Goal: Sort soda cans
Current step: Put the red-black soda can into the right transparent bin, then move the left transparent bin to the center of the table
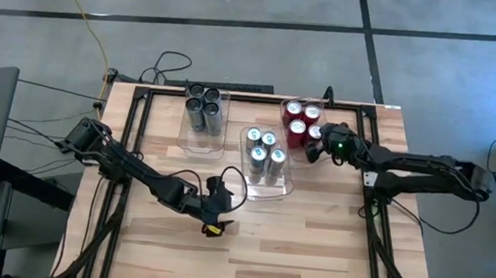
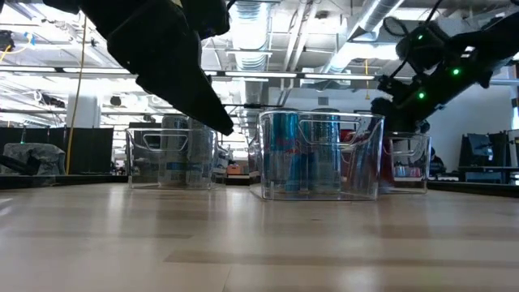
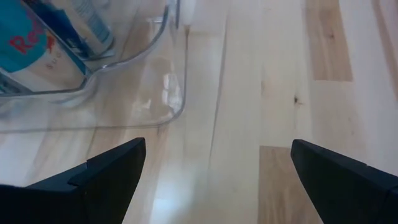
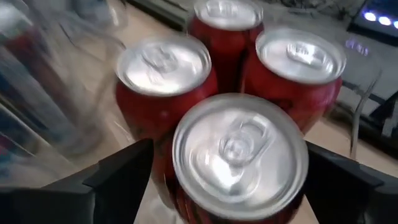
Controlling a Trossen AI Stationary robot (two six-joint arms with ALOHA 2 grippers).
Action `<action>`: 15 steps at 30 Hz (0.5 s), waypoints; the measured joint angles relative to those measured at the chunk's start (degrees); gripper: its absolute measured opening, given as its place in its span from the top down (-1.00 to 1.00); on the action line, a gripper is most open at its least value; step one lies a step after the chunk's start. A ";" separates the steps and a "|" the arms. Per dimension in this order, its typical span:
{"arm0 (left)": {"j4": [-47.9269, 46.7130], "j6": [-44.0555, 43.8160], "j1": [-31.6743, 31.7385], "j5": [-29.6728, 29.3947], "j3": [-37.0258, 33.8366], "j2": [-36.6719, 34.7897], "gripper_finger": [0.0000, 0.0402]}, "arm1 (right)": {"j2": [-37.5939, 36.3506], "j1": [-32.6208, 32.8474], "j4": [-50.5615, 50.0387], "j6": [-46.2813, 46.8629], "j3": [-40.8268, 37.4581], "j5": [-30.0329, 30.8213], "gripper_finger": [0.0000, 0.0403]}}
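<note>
My right gripper (image 1: 316,148) sits over the clear bin (image 1: 325,105) at the bench's (image 1: 311,244) far right, fingers spread to either side of the nearest of four red soda cans (image 4: 239,158) standing upright and packed together; I see no contact with it. My left gripper (image 1: 214,215) hangs low over bare bench just in front of the middle bin (image 3: 112,93), fingers (image 3: 99,177) spread wide and holding nothing. That middle bin holds the silver-blue cans (image 1: 265,155). The dark grey cans (image 1: 204,106) stand in the left-hand bin (image 1: 195,142).
</note>
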 joint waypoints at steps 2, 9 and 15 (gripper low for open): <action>-0.22 -0.16 0.00 -0.42 0.00 -0.02 -0.98 | -2.10 0.43 -0.09 0.00 0.00 0.01 -0.92; -5.06 -2.58 -0.10 -3.08 0.00 -4.21 -0.98 | -11.10 2.15 -3.82 0.74 0.00 0.09 -0.92; -11.87 -3.72 -0.77 -9.98 0.01 -10.94 -0.98 | -18.90 4.09 -8.41 0.37 0.00 3.79 -0.92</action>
